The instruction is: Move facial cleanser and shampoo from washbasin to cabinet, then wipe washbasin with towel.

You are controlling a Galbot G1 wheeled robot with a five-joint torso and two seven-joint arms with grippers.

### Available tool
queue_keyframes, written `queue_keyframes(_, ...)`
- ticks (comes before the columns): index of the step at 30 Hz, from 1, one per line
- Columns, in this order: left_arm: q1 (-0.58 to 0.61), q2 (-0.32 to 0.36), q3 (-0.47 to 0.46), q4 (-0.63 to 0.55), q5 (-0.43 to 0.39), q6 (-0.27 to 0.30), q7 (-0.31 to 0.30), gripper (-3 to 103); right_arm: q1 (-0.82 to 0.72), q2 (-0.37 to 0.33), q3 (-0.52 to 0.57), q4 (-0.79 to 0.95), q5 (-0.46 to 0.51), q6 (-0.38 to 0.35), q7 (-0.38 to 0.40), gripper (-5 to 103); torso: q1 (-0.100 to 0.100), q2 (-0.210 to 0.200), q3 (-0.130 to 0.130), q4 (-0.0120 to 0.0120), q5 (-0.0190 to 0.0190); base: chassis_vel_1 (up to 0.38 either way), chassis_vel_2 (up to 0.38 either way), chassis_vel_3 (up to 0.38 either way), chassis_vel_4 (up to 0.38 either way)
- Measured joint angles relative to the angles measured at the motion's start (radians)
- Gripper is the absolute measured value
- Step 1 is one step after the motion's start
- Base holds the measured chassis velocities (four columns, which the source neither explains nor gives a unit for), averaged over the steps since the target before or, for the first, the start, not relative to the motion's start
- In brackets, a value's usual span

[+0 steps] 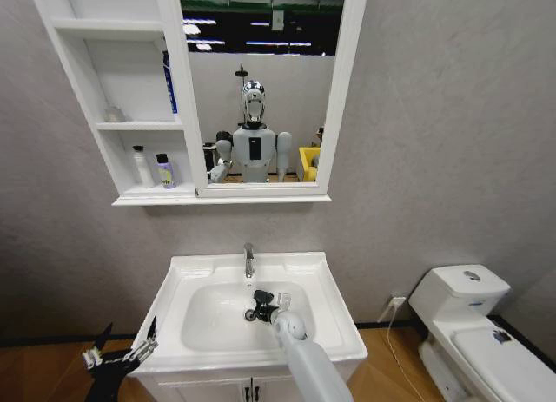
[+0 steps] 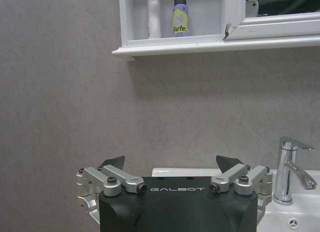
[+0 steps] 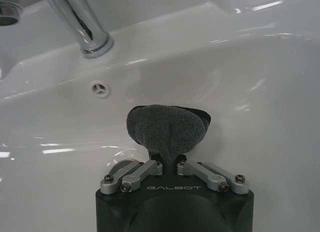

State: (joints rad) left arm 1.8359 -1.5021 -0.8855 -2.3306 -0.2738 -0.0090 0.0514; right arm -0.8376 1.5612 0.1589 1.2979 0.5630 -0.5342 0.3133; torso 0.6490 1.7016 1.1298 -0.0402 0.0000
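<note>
Both bottles [image 1: 150, 168] stand in the white wall cabinet [image 1: 122, 107]; my right gripper [image 3: 170, 154] pinches the dark grey towel [image 3: 165, 129] inside the white ceramic washbasin [image 1: 195, 319], wiping unfinished; left gripper [image 2: 170, 164] spread, idle.

Washbasin [image 1: 334, 311]: white rectangular ceramic top, rounded bowl, chrome tap at the back edge.
Cabinet [image 1: 78, 89]: white, three open stacked shelves, on the wall above the washbasin.
Towel [image 3: 167, 129]: dark grey, bunched, inside the washbasin bowl below the tap.
</note>
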Motion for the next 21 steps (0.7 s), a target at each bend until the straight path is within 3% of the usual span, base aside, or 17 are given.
queue_keyframes(6,0.000,0.000,0.000,0.000,0.000,0.000,0.000,100,-0.059,-0.127,-0.003,0.110,0.009,-0.008,0.008,8,0.000,0.000,0.000,-0.0007,0.0001,0.000,0.000,0.000,0.000)
queue_keyframes(9,0.000,0.000,0.000,0.000,0.000,0.000,0.000,100,-0.058,-0.144,-0.007,0.119,0.018,-0.011,0.005,8,0.000,0.000,0.000,-0.0006,-0.0001,0.000,0.000,0.000,0.000)
queue_keyframes(16,0.000,0.000,0.000,0.000,0.000,0.000,0.000,100,0.006,-0.087,-0.093,0.031,0.020,0.008,0.001,8,0.000,0.000,0.000,0.0000,0.0000,0.000,0.000,0.000,0.000)
queue_keyframes(19,0.000,0.000,0.000,0.000,0.000,0.000,0.000,100,0.076,0.005,-0.138,-0.103,-0.002,0.033,-0.007,8,0.000,0.000,0.000,0.0000,0.0000,0.000,0.000,0.000,0.000)
queue_keyframes(21,0.000,0.000,0.000,0.000,0.000,0.000,0.000,100,0.098,0.029,-0.143,-0.142,-0.009,0.041,-0.015,8,0.000,0.000,0.000,0.0005,0.0001,0.000,0.000,0.000,0.000)
